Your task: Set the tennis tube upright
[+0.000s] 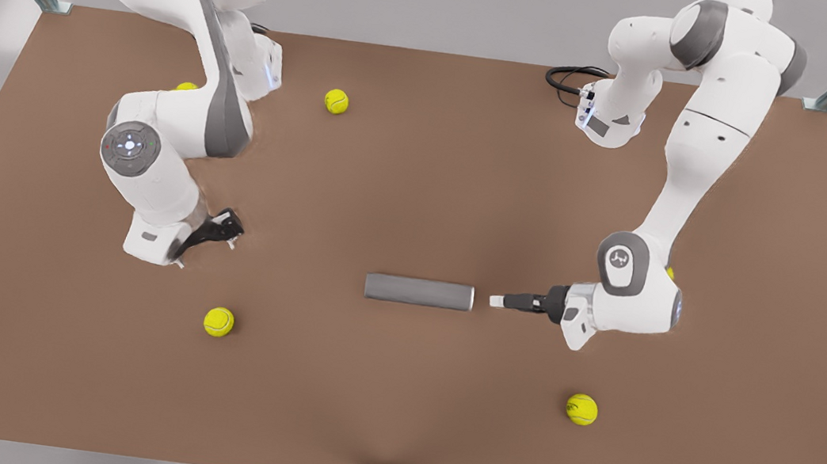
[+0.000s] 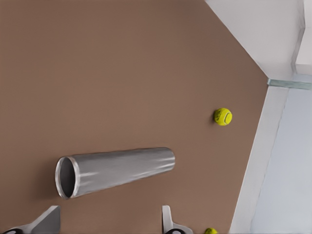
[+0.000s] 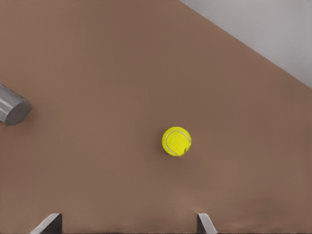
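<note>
Front view: tennis tube (image 1: 418, 292) lies flat mid-tabletop (image 1: 467, 191). Left gripper (image 1: 498, 301) just off its 3 o'clock end, fingers open. Right gripper (image 1: 229, 228) well apart at 9 o'clock.

Left wrist view: tube's open silvery rim near spread fingers (image 2: 168, 222).

Right wrist view: fingers (image 3: 204, 222) released, tennis ball (image 3: 176, 141) beyond.

no readable text showing anywhere, no labels, brands, numbers or signs appearing on any surface
</note>
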